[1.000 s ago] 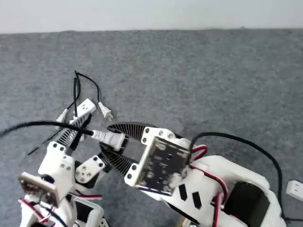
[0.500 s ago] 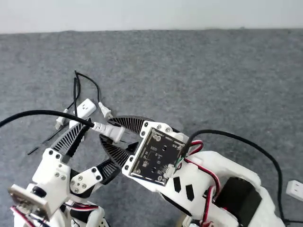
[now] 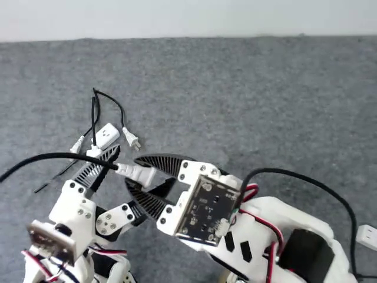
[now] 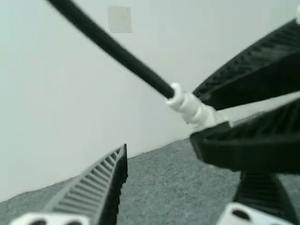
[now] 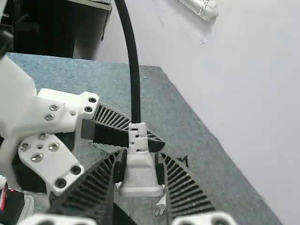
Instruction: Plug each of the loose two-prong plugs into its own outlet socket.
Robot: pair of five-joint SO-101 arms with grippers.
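**While the right claw (image 5: 139, 161) clamps a white plug (image 5: 138, 176), the left claw (image 4: 158, 145) gapes**

The right wrist view shows fingers (image 5: 105, 183) pressed on the plug's flanks, with its black cable (image 5: 131, 65) trailing away. The left wrist view shows the left claw's fingers (image 4: 93, 192) spread wide beside that cable. From above, an outlet socket (image 3: 106, 135) and a loose plug (image 3: 133, 141) lie just beyond the claws on grey carpet (image 3: 265, 100). The carpet runs to a white wall (image 3: 188, 17), and another socket (image 3: 366, 236) sits at the right edge.
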